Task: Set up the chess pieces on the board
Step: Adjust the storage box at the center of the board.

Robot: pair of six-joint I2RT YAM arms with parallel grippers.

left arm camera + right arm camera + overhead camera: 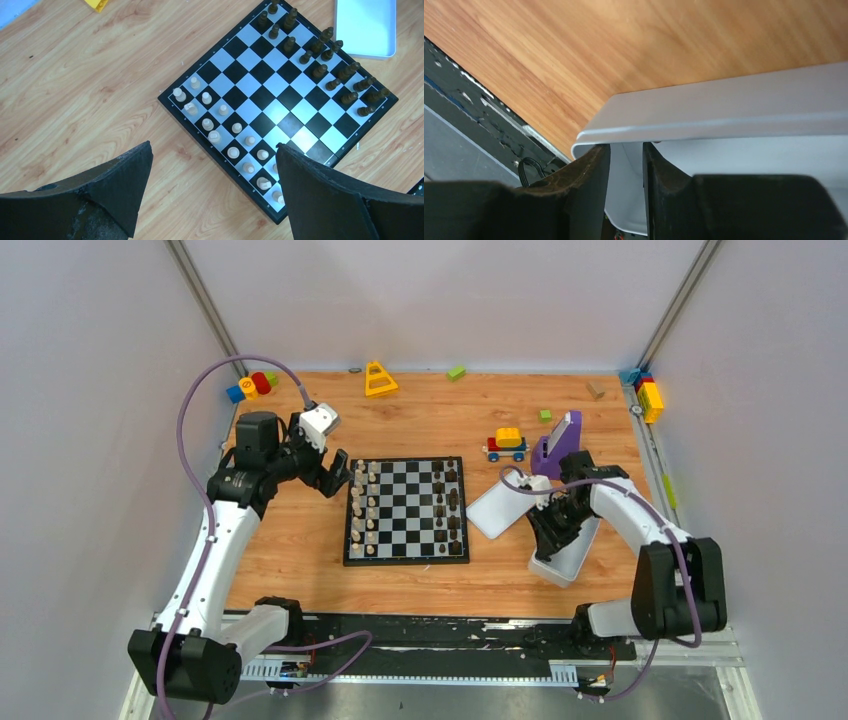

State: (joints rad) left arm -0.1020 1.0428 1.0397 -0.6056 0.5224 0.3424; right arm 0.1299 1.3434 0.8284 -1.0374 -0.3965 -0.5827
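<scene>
Wood-grain table (300,570) carries the board (410,510) mid-table, pale chess pieces (220,110) along its left edge and dark chess pieces (320,70) along its right, so I judge I'm fetching stragglers from the white tray (724,107) toward the table's right edge. The right wrist view shows my right pincer (625,155) narrow at the tray's wall, holding what I can't tell, so I'd confirm a grip before lifting. Beside the board, my left pincer (214,147) hangs wide.

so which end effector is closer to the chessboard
Left. The left end effector hangs open at the far left corner of the chessboard; the right end effector is well off its right side, at the white tray.
</scene>
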